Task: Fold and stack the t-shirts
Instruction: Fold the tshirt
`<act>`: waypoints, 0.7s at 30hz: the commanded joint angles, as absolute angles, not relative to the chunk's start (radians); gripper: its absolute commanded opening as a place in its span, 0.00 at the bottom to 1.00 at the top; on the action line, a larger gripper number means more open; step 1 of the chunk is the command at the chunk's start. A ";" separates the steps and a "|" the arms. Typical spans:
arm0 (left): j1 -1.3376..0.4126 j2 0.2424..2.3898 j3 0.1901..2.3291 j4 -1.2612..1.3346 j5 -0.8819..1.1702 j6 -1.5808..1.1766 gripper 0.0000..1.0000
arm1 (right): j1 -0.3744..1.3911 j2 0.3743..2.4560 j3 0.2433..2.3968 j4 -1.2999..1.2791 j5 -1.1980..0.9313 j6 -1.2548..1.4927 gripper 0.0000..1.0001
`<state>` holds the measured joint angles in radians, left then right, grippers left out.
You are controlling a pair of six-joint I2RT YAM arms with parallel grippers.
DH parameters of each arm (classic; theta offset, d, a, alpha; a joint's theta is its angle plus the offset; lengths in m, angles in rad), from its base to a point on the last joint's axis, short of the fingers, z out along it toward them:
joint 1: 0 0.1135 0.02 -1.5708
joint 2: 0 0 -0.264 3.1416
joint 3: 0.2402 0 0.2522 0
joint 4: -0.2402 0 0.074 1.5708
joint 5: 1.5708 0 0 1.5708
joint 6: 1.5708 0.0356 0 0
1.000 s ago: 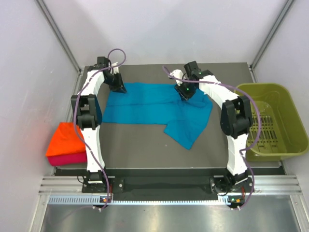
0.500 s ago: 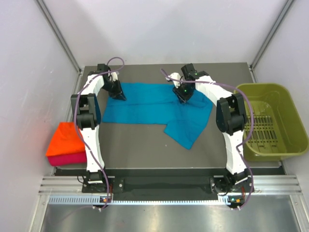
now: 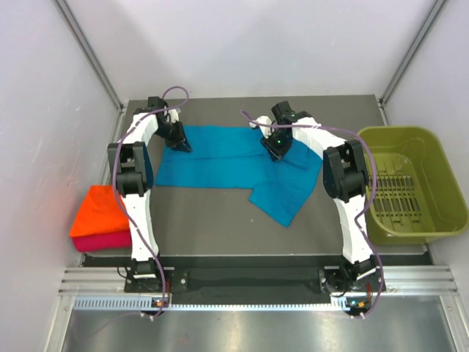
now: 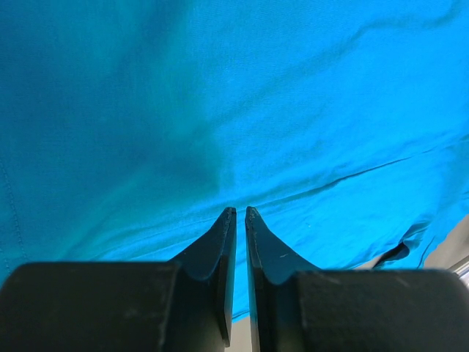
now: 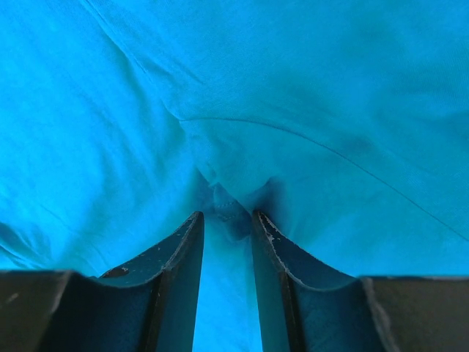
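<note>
Orange shirt (image 3: 99,209) and pink shirt (image 3: 102,240) are both folded. The orange one lies on top of the pink one, in a little pile at the left edge of the counter (image 3: 205,220). So two shirts look done.

The blue shirt (image 3: 220,158) is not done yet. It lies spread out at the far side of the counter, well apart from the pile. Most of it is flat. One part on the right reaches toward the near side, a bit crooked. I think it has to be folded up small and then put on top of the orange shirt. A green basket (image 3: 440,158) stands to the right of the counter.

The left jaws are on the left part of the blue shirt. They are almost closed, with only a thin slit between them. Their tips press into the blue cloth. It looks like they pinch a thin bit of it, though the cloth in the slit is hard to see.

The right jaws are in from the far edge of the blue shirt, more to the right. They are a little way open, and a small bunch of blue cloth lies between their tips. So they do not have hold of the shirt yet.
</note>
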<state>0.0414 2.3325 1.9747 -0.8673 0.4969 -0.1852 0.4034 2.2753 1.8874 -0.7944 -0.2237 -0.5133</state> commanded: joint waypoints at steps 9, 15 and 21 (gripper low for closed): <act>0.040 2.289 1.980 -0.842 0.502 -0.193 0.15 | 0.416 2.289 1.937 -0.782 -0.183 -0.529 0.13; 0.041 2.292 1.980 -0.839 0.500 -0.192 0.15 | 0.417 2.253 1.939 -0.795 -0.189 -0.523 0.00; 0.041 2.299 1.991 -0.836 0.511 -0.196 0.15 | 0.419 2.175 1.967 -0.895 -0.248 -0.512 0.00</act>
